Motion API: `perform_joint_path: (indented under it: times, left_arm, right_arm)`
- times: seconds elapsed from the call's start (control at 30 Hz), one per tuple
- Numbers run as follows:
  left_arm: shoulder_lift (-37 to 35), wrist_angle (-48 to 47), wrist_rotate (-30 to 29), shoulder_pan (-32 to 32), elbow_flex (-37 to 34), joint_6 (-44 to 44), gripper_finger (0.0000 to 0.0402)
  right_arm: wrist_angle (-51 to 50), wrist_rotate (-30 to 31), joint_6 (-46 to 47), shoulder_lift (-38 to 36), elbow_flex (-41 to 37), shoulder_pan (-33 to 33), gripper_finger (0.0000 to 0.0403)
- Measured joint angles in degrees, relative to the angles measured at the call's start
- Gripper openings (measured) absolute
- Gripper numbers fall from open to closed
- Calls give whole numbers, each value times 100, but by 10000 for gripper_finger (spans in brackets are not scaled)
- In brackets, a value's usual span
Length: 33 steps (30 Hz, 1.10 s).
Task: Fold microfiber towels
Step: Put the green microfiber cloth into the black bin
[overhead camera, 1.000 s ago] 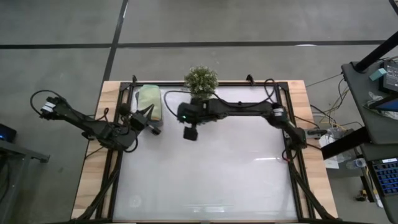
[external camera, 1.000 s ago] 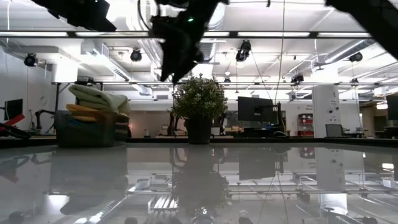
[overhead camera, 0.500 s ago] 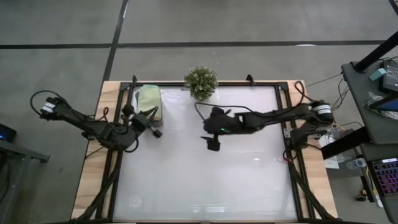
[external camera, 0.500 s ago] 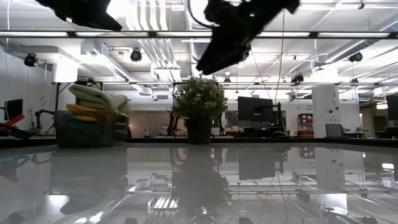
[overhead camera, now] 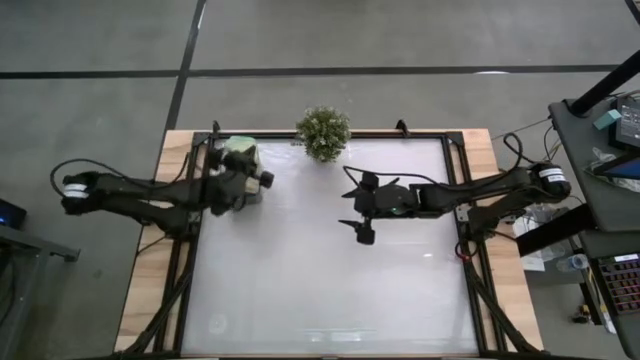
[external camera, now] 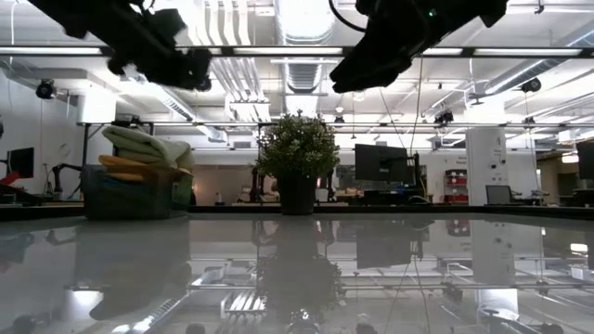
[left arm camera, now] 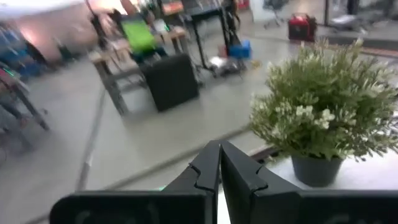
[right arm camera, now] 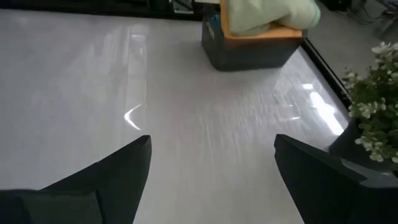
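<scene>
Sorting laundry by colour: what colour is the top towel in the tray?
Pale sage-green top towel, over an orange one; clearest in the right wrist view.

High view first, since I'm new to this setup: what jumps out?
The white table lies mostly bare. At its far left corner a dark tray holds stacked microfiber towels, pale green on top and orange beneath, with the left end effector, shut, over it. A small bushy plant stands at the far edge, and the right end effector hangs open above mid-table.
</scene>
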Motion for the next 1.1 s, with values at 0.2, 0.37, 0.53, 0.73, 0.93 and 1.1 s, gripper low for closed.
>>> perform_joint_path:
  times: [0.2, 0.37, 0.53, 0.73, 0.93, 1.1]
  left_arm:
    - [-80, -1069, 2424, 1450, 533, -261, 0]
    - [109, -3940, 3422, 2352, 1917, -801, 0]
    - [554, -5675, 4660, 2790, 2526, -877, 0]
    - [970, -7301, 5305, 2797, 2608, -1057, 0]
    - [1234, -7049, 5310, 2797, 2220, -1306, 0]
    - [1608, -6576, 5312, 2797, 1907, -1316, 0]
  right_arm:
    - [-13, 0, -135, -117, -147, -2, 326]
    - [-53, 0, -295, -120, -152, -2, 326]
    - [-86, 2, -355, -120, -152, -2, 327]
    - [-236, 4, -360, -116, -157, -4, 326]
    - [-227, 7, -454, -111, -169, -16, 326]
    - [-227, 9, -443, -106, -171, -17, 326]
